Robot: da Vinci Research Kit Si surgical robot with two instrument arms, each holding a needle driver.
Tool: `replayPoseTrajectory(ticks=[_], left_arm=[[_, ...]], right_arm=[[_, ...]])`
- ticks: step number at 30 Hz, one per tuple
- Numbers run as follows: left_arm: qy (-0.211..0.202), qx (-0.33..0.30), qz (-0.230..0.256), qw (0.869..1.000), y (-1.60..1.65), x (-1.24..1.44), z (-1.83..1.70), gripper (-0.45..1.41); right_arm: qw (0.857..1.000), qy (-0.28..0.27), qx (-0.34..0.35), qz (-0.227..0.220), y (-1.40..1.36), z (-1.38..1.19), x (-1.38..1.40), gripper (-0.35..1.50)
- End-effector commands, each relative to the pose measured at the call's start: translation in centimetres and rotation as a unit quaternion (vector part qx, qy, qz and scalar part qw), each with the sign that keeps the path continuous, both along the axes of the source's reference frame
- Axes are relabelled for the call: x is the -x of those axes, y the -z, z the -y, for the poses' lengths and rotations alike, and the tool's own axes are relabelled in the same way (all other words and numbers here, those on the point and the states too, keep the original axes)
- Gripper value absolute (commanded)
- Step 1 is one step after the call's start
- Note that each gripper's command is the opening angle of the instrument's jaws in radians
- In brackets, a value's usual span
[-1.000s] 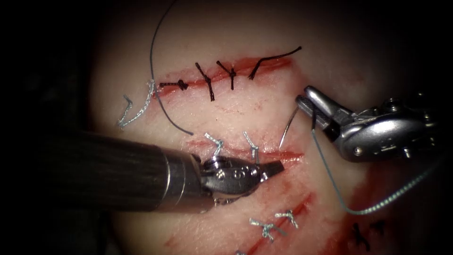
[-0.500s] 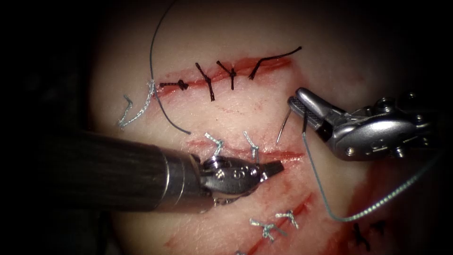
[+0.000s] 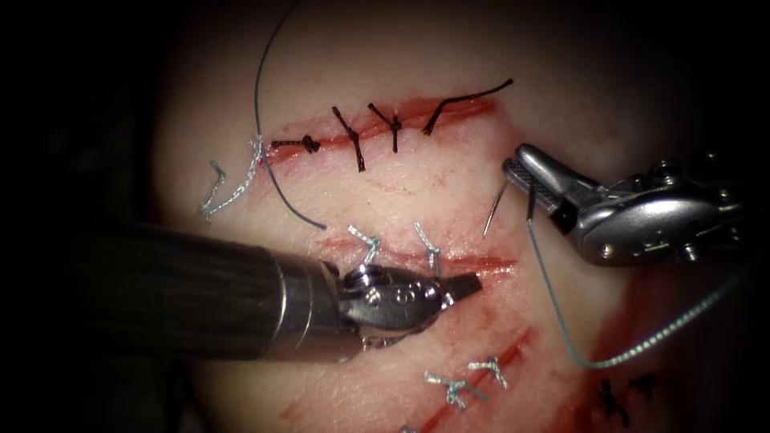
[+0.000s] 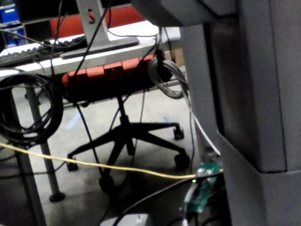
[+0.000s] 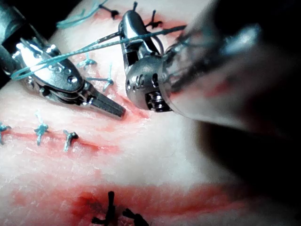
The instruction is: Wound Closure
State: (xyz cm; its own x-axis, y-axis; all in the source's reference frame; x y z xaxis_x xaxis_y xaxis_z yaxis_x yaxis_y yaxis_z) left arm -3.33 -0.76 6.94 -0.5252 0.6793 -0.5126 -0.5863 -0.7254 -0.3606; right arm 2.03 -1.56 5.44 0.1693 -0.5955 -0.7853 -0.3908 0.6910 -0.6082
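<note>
The right tool holds the needle above the tissue, near the right end of the middle cut.

The right tool [image 3: 525, 178] has its fingers clenched on the needle [image 3: 495, 210] near its rear end, where the thread [image 3: 561, 317] leaves it; the tip points down at the tissue [image 3: 449, 200] and is not in it. The left tool [image 3: 457, 290] rests on the cut [image 3: 481, 263] with its fingers pressed together, holding nothing as far as I can see. My judgement: the needle is being placed for a new stitch, which calls for the tip aimed just beside the cut's edge.
</note>
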Motion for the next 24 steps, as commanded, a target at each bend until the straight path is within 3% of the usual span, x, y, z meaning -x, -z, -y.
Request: replayPoseTrajectory(ticks=[1, 24], left_arm=[[0.000, 0.000, 0.000, 1.000, -0.05, 0.05, 0.02, -0.45], [0.004, 0.000, -0.001, 1.000, -0.04, 0.04, 0.02, -0.45]], right_arm=[[1.000, 0.001, 0.001, 0.000, -0.04, 0.01, -0.09, -0.35], [1.000, 0.010, 0.007, 0.005, -0.13, 0.19, -0.16, -0.35]])
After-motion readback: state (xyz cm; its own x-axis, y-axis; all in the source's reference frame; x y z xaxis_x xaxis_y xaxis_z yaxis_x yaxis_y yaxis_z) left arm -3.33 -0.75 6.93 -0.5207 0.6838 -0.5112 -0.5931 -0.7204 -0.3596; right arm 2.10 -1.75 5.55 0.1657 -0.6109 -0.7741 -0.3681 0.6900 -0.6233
